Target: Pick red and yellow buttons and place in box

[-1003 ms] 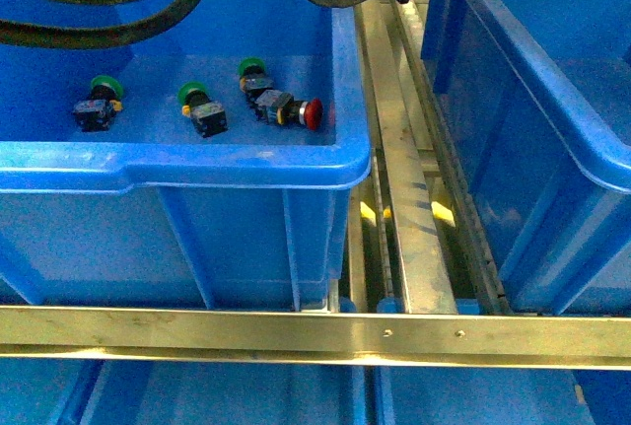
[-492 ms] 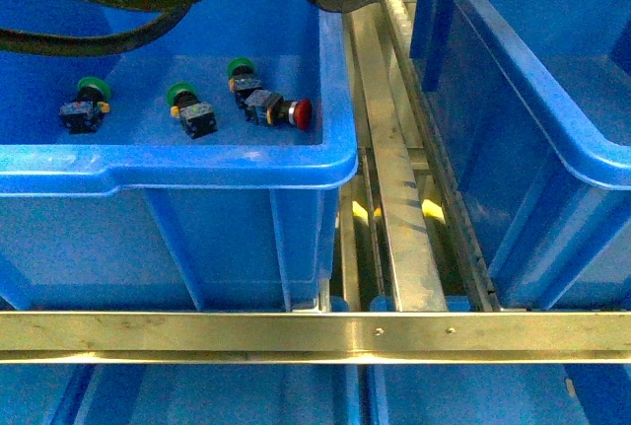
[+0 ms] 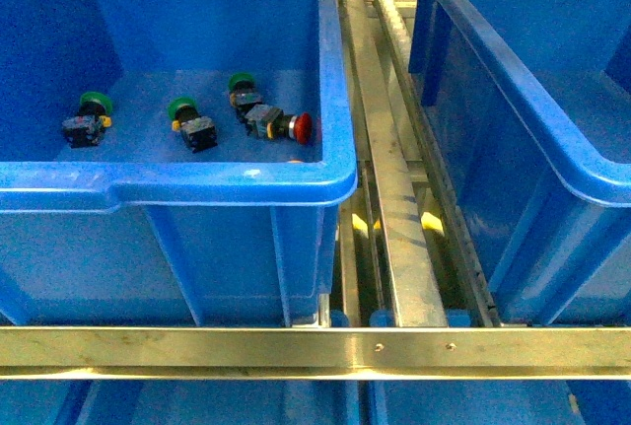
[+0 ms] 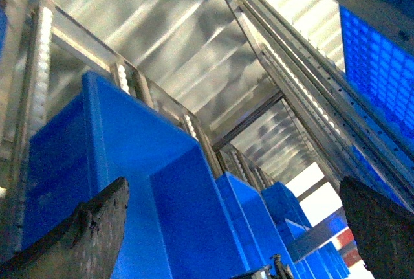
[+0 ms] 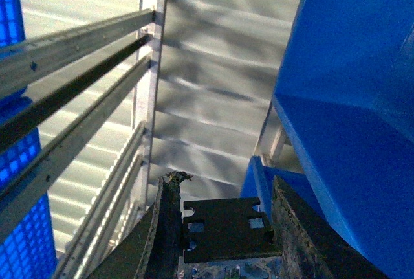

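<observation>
Front view gives you a blue bin (image 3: 197,183) on the left, and neither arm is in it. On its floor, from left to right, you see a green-capped switch (image 3: 87,117), a second green-capped switch (image 3: 190,123), a third green one (image 3: 242,89) further back, and then the red button (image 3: 279,124). The red button lies on its side just in front of that third green switch, its red cap pointing toward the bin's right wall. You can find a yellow cap just behind the front rim. To the right runs a metal roller rail (image 3: 394,178), then a second blue bin (image 3: 513,119).

In the left wrist view the left gripper (image 4: 233,240) has its jaws spread wide and empty, aimed up at the racking. In the right wrist view the right gripper (image 5: 223,221) shows its jaws closed on a black switch body.
</observation>
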